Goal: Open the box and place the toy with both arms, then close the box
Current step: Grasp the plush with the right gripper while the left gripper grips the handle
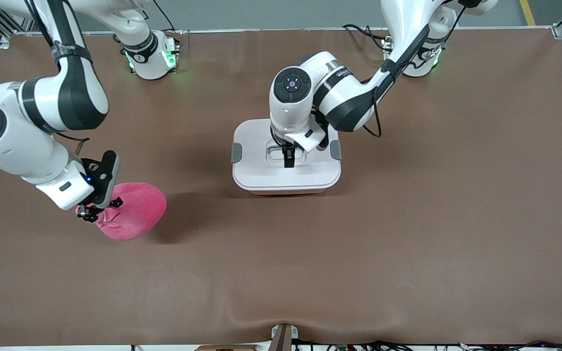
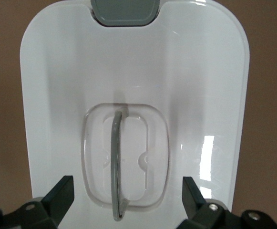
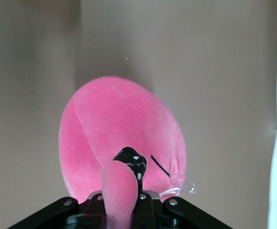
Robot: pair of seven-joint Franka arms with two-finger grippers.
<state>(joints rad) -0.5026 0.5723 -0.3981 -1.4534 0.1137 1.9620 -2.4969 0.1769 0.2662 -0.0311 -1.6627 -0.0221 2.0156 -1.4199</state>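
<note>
Right now I have the left arm folded at the elbow over the middle of the bench [image 1: 408, 234], its wrist turned straight down above the box [image 1: 287, 165]. My left claw [image 1: 289, 157] hangs in the recessed centre of the white lid [image 2: 138, 86], fingers [image 2: 59, 195] spread wide on either side of the thin handle [image 2: 115, 162], which stands up on edge between them. Neither finger touches it, so that claw is released and holds nothing. The lid sits on the box, and I see one grey clip [image 2: 124, 12] at its end in the left wrist view and both clips at the box ends in the front view. The box stands about mid-bench, a little toward the edge where the arm bases stand.

My right arm reaches out low toward its own end of the bench, forearm sloping down and wrist tilted. The right claw [image 1: 96, 210] is clenched on a bulging bump of the toy [image 3: 124, 143], the dark eye [image 3: 131, 161] showing just above the fingers. The toy is held up above the bench nearer the front camera than the box, well apart from it.
</note>
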